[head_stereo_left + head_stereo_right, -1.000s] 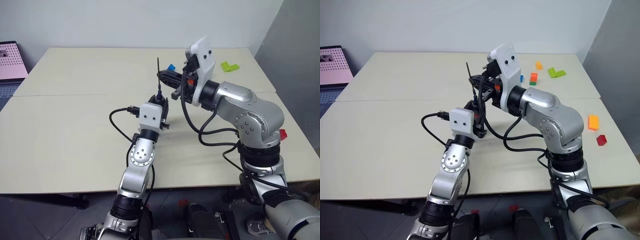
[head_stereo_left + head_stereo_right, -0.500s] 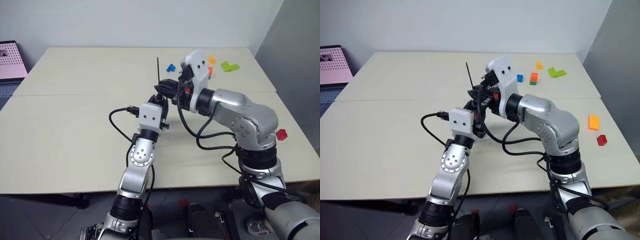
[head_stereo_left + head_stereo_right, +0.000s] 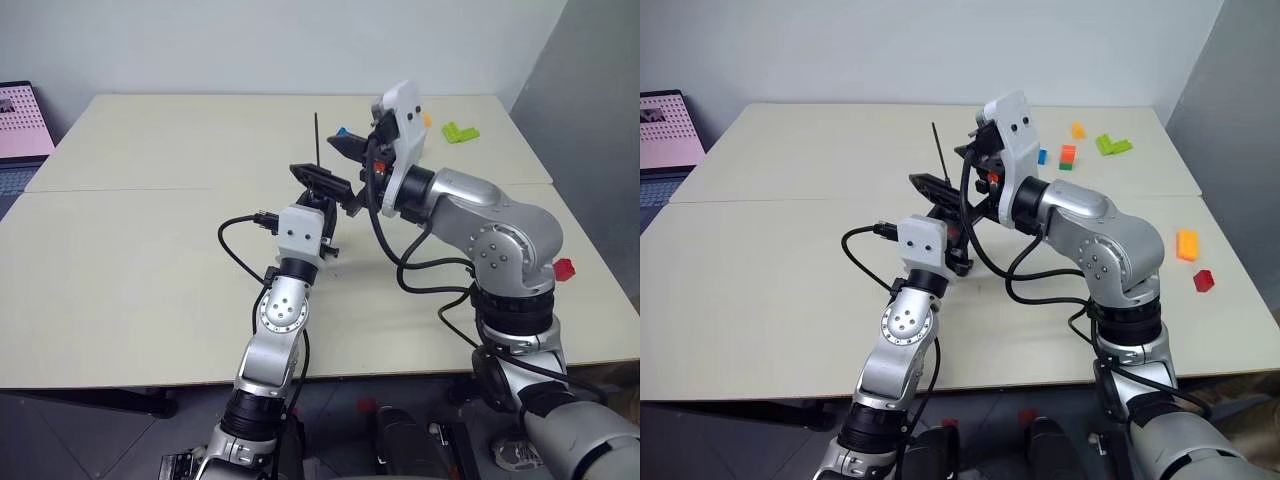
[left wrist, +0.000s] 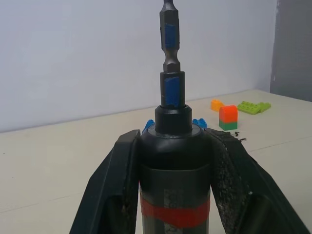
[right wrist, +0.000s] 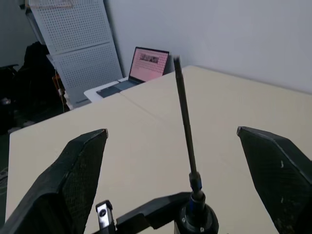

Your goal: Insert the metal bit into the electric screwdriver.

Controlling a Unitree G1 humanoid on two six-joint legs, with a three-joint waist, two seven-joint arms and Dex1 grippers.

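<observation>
My left gripper [image 4: 174,137] is shut on the electric screwdriver [image 4: 174,195], a black barrel with a red band, held upright above the table. The metal bit [image 3: 317,140] stands straight up out of the screwdriver's tip [image 5: 197,217], thin and grey. My right gripper [image 3: 335,162] is open just to the right of the tip. One of its fingers [image 5: 78,170] is on each side of the metal bit [image 5: 184,117], and neither touches it.
Coloured bricks lie at the table's far right: a green one [image 3: 459,131], an orange-on-green one [image 3: 1067,156], a blue one [image 3: 1041,156], an orange one [image 3: 1186,243] and a red one [image 3: 1203,280]. A laptop [image 3: 20,125] sits off the table's left edge.
My right gripper has gone from shut to wide open beside the bit. The bit stays upright in the screwdriver. The left arm has not moved.
</observation>
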